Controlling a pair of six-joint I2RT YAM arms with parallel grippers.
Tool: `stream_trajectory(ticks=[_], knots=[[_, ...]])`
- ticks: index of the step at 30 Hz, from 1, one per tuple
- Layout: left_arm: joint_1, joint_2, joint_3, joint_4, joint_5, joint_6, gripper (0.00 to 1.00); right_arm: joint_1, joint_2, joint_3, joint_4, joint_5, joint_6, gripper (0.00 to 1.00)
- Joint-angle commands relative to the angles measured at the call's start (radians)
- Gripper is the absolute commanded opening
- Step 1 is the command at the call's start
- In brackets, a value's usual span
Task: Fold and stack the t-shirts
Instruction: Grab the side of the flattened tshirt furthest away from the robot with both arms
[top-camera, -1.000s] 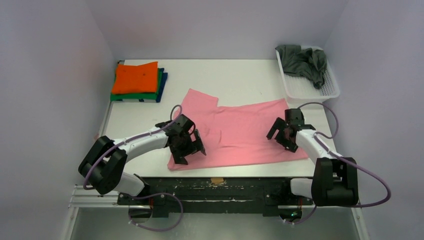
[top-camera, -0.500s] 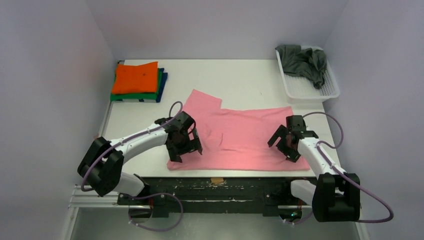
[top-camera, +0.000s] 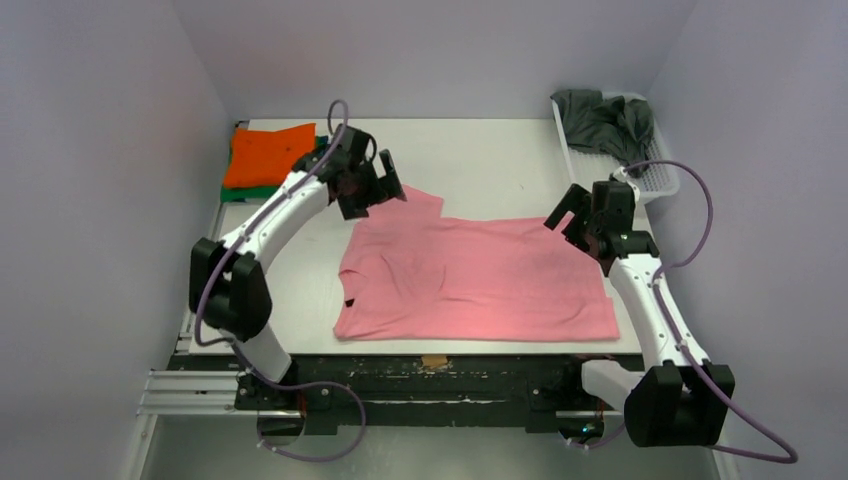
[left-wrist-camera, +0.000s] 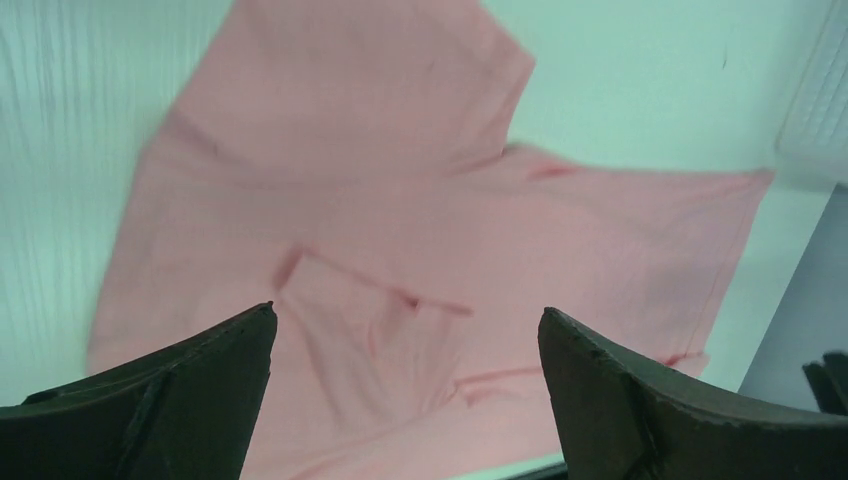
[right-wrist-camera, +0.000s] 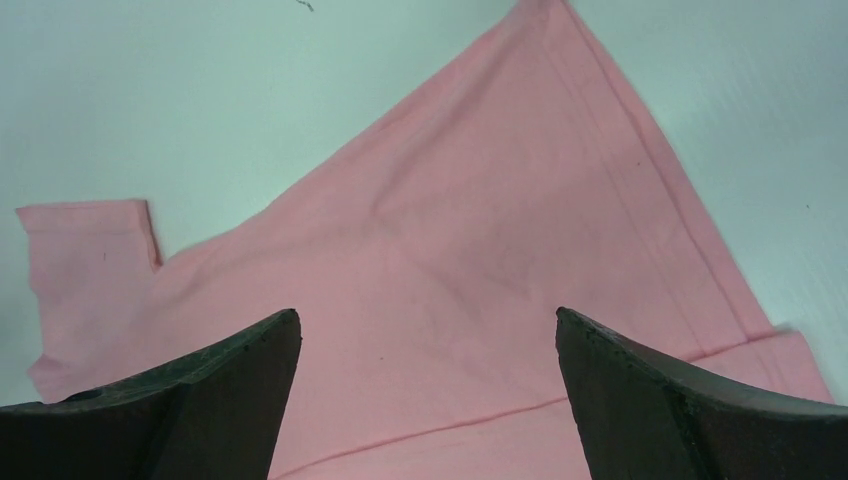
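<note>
Salmon t-shirt (top-camera: 470, 280) flat — left end effector (left-wrist-camera: 407, 312), right end effector (right-wrist-camera: 427, 312) agape

Bare table (top-camera: 480, 160) behind pink shirt (top-camera: 470, 280); basket (top-camera: 610, 180) far right, folded stack (top-camera: 265, 155) far left.

Below both jaws, the pink t-shirt (top-camera: 480, 285) is soft, matt cloth, faintly creased; the bench (top-camera: 480, 160) beneath looks smooth and hard.
</note>
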Motion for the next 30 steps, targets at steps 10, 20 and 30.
stream_trajectory(ticks=[10,20,30], knots=[[0.195,0.7,0.791,0.071,0.145,0.165,1.0,-0.002,0.071,0.072,0.064,-0.003,-0.051,0.97],[0.247,0.873,0.826,0.255,0.319,0.036,1.0,-0.002,0.108,0.07,0.063,0.01,-0.044,0.97],[0.216,0.914,0.855,0.05,0.328,0.103,1.0,-0.003,0.137,0.07,0.075,-0.003,-0.032,0.97]])
